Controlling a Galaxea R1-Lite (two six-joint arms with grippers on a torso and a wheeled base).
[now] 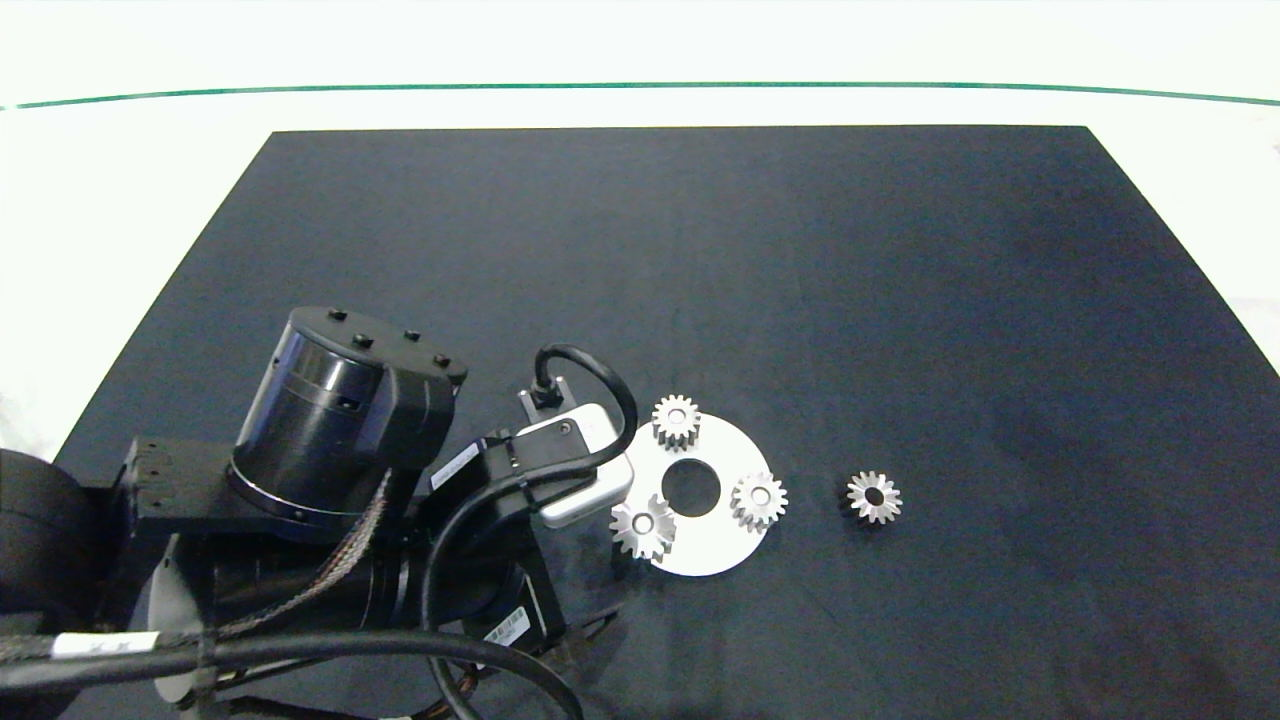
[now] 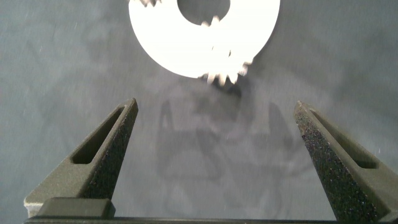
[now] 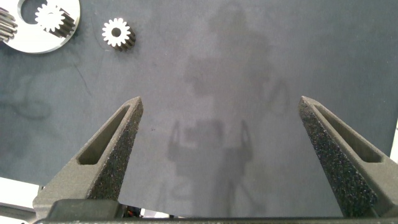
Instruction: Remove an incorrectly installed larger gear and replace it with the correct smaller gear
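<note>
Gears lie flat, bores up: larger gear (image 1: pixel 643 527) on plate (image 1: pixel 712 553) (smaller gear (image 1: pixel 874 497) beside); both fingers wide, empty.

Left arm: reaches in from the near left, wrist low over the desk.
Left gripper (image 2: pixel 214 134): fingers spread wide, nothing between them.
Right gripper (image 3: pixel 221 130): held above the desk, fingers spread wide, holding nothing.

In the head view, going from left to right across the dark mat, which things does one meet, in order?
Left arm → larger gear at the disc's left edge → silver disc with its centre hole → a small gear on the disc's right side → the smaller gear, alone on the mat.
</note>
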